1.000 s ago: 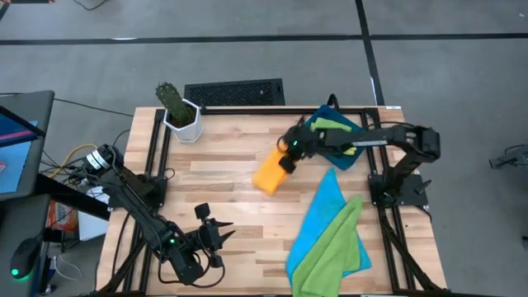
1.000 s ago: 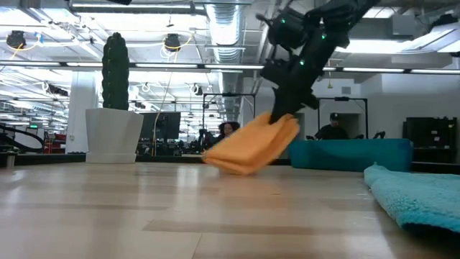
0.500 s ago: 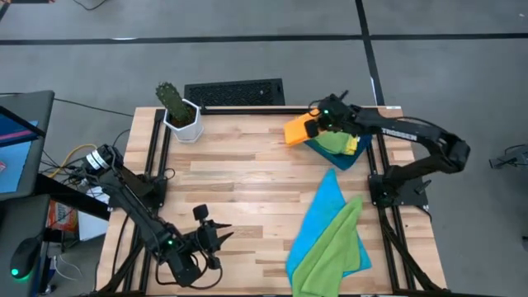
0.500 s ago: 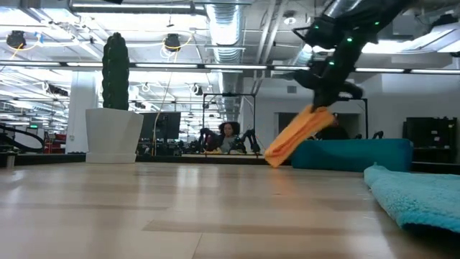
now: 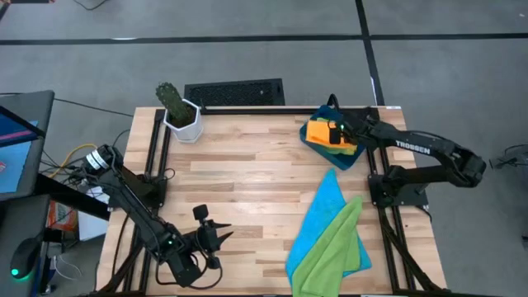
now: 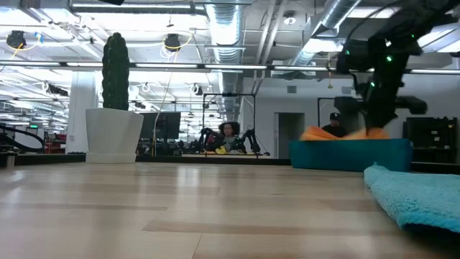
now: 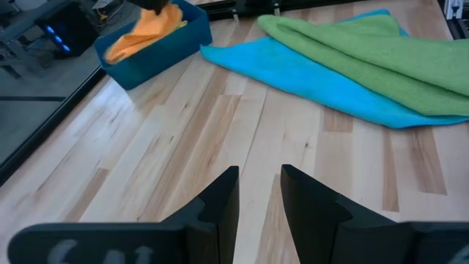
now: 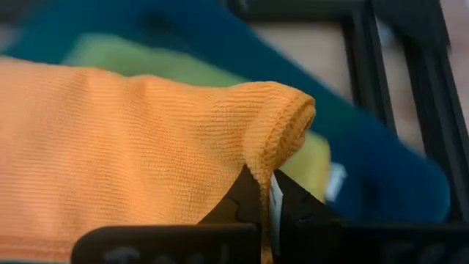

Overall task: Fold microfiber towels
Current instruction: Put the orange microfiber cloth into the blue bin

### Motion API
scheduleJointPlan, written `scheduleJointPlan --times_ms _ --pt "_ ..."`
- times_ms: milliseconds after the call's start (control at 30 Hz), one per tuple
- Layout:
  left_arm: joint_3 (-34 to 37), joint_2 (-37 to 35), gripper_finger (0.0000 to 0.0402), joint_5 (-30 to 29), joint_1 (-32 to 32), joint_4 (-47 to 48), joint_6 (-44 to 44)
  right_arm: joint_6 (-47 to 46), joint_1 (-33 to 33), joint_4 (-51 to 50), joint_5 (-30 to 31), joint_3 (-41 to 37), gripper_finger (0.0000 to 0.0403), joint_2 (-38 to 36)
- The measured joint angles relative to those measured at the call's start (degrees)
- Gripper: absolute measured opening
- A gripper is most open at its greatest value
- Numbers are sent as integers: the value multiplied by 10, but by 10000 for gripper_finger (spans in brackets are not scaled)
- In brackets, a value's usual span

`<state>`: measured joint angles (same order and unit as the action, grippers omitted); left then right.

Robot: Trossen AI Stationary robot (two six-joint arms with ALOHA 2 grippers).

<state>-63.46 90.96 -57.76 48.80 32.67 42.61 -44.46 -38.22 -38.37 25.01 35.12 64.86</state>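
The folded orange towel (image 5: 319, 132) lies in the dark-blue tray (image 5: 347, 160) at the table's far right, on a lime green towel (image 8: 146, 59) and a yellow one (image 8: 320, 165). My right gripper (image 5: 337, 130) is shut on it. In the low view the orange towel (image 6: 320, 134) shows just above the tray's wall (image 6: 352, 155). A bright blue towel (image 5: 324, 213) lies spread at the near right, with a lime green towel (image 5: 330, 247) lying partly on it. My left gripper (image 5: 211, 234) is open and empty at the near left. My right gripper pinches a folded edge of the orange towel (image 8: 277, 139) between its two fingers, several layers thick. The fingers come from the table's right side, slanting down. The towel's rest lies spread toward the table's left on the towels in the tray.
A cactus in a white pot (image 5: 178, 112) stands at the far left corner. A black grille (image 5: 233, 92) lies beyond the table's far edge. Bare wood (image 5: 239, 181) fills the table's middle and left. The blue towel (image 7: 308, 77) and green towel (image 7: 366, 51) lie ahead of my left gripper (image 7: 260, 198).
My right gripper has carried the folded orange towel from the table's middle toward the far right corner and down into the tray. The towel hung below the gripper, its lower end touching the table; now it lies in the tray.
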Motion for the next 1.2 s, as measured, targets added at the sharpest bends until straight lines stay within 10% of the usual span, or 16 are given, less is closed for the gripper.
scheduleJointPlan --times_ms 167,467,600,1067,1200 --pt "0 0 96 0 0 0 0 -18 19 12 -4 -39 36 0" --pt "0 0 96 0 0 0 1 3 63 -60 17 -4 213 -43" --pt "0 0 96 0 0 0 6 58 82 54 5 8 238 -62" --pt "0 0 96 -11 -2 4 16 190 98 287 -38 8 21 155" --pt "0 0 96 -11 -4 14 21 203 63 346 -54 9 15 208"
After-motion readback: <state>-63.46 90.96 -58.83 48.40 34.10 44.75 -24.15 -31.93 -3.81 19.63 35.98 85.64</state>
